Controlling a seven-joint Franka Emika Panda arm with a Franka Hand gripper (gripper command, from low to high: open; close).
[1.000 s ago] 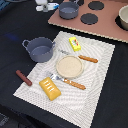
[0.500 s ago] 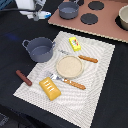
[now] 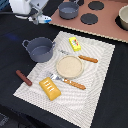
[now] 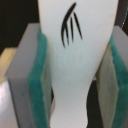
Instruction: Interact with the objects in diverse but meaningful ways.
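- striped placemat (image 3: pixel 97 70) mid-table, carrying most items; dark bare table all around it
- grey-blue two-handled pot (image 3: pixel 40 49) on mat's corner toward exterior view's left
- round tan plate (image 3: pixel 69 66) at mat centre, fork (image 3: pixel 67 81) and knife (image 3: pixel 82 57) beside it
- orange-yellow ridged bread block (image 3: pixel 50 88) near mat's front edge
- yellow flat packet (image 3: pixel 75 44) near far edge
- brown sausage-like stick (image 3: pixel 23 77) across mat's edge, partly on bare table
- gripper (image 3: pixel 41 18) raised beyond pot, pads (image 4: pixel 37 75) clamped on white-and-blue piece (image 4: pixel 75 60)

Your exterior view looks down steeply from above onto the striped mat (image 3: pixel 75 70); your wrist view sits very close, facing along the gripper (image 4: pixel 75 75) pads (image 4: pixel 37 85); both share only the gripper's held white-and-blue piece (image 3: pixel 44 20).
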